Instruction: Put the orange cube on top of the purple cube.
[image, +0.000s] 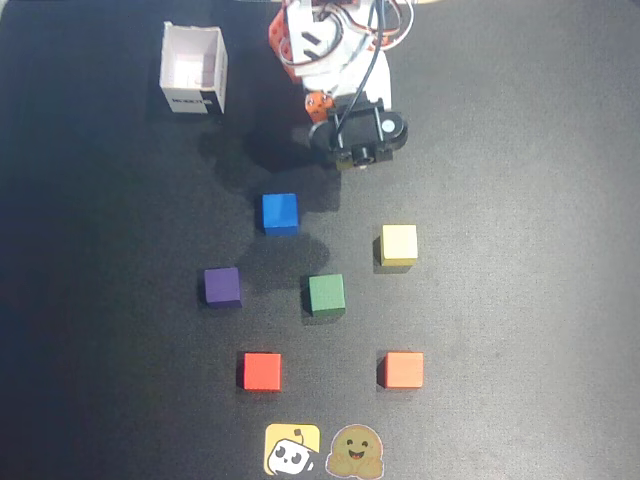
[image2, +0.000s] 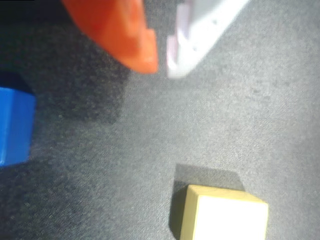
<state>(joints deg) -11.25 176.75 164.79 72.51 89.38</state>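
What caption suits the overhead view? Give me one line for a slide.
Six coloured cubes on a dark mat, orange cube and purple cube untouched, arm's gripper poised above near a white box.

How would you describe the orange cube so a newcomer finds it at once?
In the overhead view, start at the two stickers at the mat's bottom edge. The orange cube sits just above-right of them. Its row-mate, the red cube, is deeper in colour.

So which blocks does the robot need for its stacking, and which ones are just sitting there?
Needed:
orange cube
purple cube
gripper, nearly closed and empty

Just sitting there:
red cube
blue cube
green cube
yellow cube
white box
two stickers
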